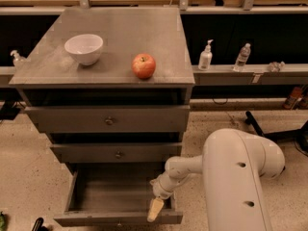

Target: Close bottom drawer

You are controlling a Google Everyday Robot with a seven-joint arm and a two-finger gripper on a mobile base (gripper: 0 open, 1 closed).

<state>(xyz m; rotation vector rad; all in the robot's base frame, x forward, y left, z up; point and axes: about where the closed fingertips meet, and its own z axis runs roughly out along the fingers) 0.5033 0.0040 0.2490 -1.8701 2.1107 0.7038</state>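
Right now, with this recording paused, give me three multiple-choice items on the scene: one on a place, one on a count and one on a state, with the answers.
1. Where is the pincer relative to the bottom drawer?
A) at its front right corner
B) at its back left corner
C) underneath it

2. How many things sit on the cabinet top?
A) one
B) two
C) four

3. The bottom drawer is:
A) pulled out
B) shut flush
C) lifted out and set aside

Answers:
1 A, the pincer hangs just inside that corner.
2 B, only a bowl and an apple sit there.
3 A, the drawer's bare inside shows.
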